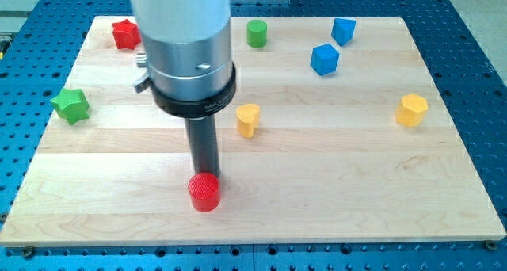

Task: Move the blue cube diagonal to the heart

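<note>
The blue cube (324, 59) sits at the view's upper right. The yellow heart (248, 120) stands near the middle of the board, down and to the left of the cube, with a clear gap between them. My tip (204, 174) is at the view's lower middle, right against the top side of a red cylinder (204, 193). The tip is down and to the left of the heart and far from the blue cube.
A second blue block (343, 29), possibly a triangle, lies just above the cube. A green cylinder (256, 33) is at top centre, a red star (125, 34) at top left, a green star (70, 105) at the left, a yellow hexagon (412, 110) at the right. The wooden board (356, 184) ends on all sides.
</note>
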Tool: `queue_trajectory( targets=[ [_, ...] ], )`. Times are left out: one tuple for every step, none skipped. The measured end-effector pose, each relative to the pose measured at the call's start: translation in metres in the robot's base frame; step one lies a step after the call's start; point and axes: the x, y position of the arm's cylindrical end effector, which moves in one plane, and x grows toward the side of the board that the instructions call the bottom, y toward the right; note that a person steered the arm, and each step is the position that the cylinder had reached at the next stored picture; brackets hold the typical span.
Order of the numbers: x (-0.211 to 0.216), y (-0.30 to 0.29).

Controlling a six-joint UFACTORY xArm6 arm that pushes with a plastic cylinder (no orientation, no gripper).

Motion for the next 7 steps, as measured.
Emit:
queue_trajectory(
  targets=[
    [0.002,0.004],
    [-0.016,0.005],
    [-0.043,-0.016],
    [-0.053,-0.017],
    [-0.053,-0.017],
    [-0.053,-0.02],
    [-0.06,-0.02]
  ],
)
